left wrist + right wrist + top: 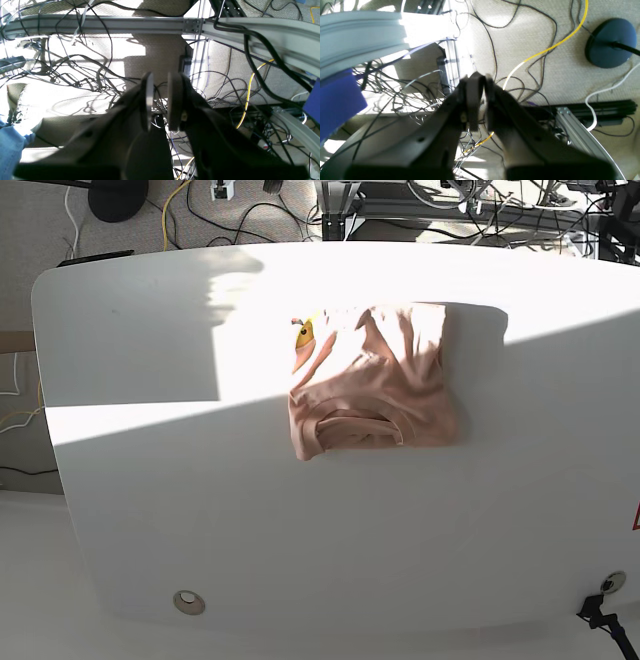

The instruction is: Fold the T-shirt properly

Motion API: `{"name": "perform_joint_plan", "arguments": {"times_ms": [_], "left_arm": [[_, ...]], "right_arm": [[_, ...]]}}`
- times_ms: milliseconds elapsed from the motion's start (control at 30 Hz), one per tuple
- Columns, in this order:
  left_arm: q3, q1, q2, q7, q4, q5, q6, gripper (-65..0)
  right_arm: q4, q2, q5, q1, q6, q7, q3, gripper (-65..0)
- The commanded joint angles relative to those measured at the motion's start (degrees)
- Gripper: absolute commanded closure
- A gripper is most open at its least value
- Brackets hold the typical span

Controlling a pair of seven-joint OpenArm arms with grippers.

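Salmon-pink cotton, the T-shirt [372, 380] lies bundled into a rough rectangle near the middle of the white table [150, 480], its ribbed neckline [358, 427] on the near edge of the bundle and a yellow printed figure showing at its far-left corner. You can see the fold looks loose, with that corner ruffled rather than flat, so I'd judge it folded but not tidy.

Neither arm is over the shirt. Your left gripper [160, 100] hangs out past the table, looking down on floor cables [82, 75], its jaws standing only a narrow gap apart and holding nothing. Your right gripper [482, 100] likewise points at the carpet, jaws nearly together and empty. Both seem parked away from the shirt so the cloth lies undisturbed.
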Motion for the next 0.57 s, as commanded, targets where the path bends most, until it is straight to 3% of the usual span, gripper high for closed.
{"name": "perform_joint_plan", "arguments": {"times_ms": [0, 67, 233, 533], "left_arm": [[0.64, -0.94, -0.36, 0.32, -4.19, -0.01, 0.10, -9.0], [0.56, -3.22, 0.43, 3.83, -6.13, -0.10, 0.27, -9.0], [0.73, -7.00, 1.13, 12.18, -6.13, -0.01, 5.11, -9.1], [0.73, -7.44, 3.07, 12.80, -6.13, -0.01, 6.43, -9.1]], "right_arm": [[-2.56, 0.13, -0.10, 0.51, 0.41, 0.64, 0.11, -4.3], [-4.67, 0.22, -0.10, 2.27, 0.41, 0.64, 0.11, -4.4], [-9.33, 0.13, -0.10, 6.14, 0.41, 0.47, 0.11, -4.5], [-9.33, -0.05, -0.10, 7.19, 0.41, 0.38, 0.02, -4.5]]}}
